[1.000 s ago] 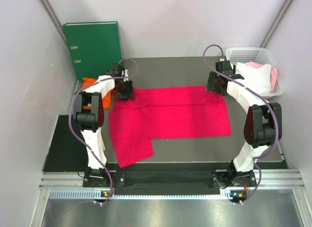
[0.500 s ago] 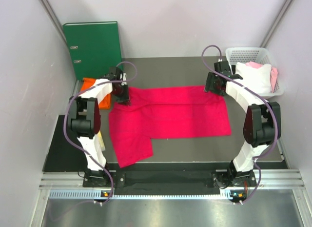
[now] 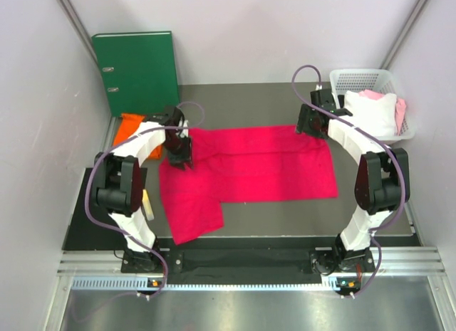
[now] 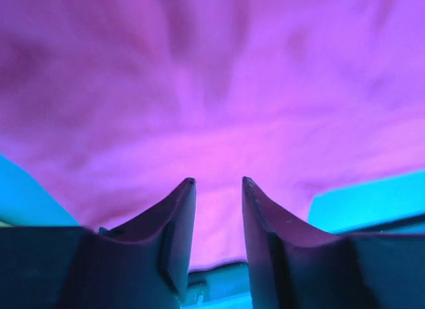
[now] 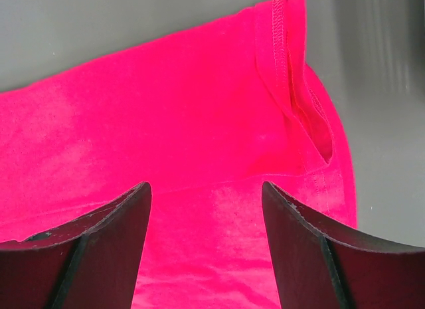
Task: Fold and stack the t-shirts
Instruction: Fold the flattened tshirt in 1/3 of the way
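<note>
The crimson-pink t-shirt (image 3: 249, 164) is spread flat across the middle of the grey table (image 3: 249, 103). It is laid out as a wide band from left to right, and one flap is extended toward the near edge on the left side. In the right wrist view a stitched hem and a small folded pocket of cloth are seen at its far right corner. The orange t-shirt (image 3: 127, 126) is found at the far left, just beside the pink one, and is partly hidden by the left arm.

The left gripper (image 3: 178, 159) is held above the far left part of the pink shirt. Its fingers are held narrowly apart, and only cloth is seen beyond them. No cloth is caught between the tips. The right gripper (image 3: 308, 124) is held over the far right corner, its fingers spread wide, with nothing gripped.

A green ring binder (image 3: 139, 67) is propped against the back wall at the left. A white basket (image 3: 356, 78) filled with white and pink cloth is placed at the far right.
</note>
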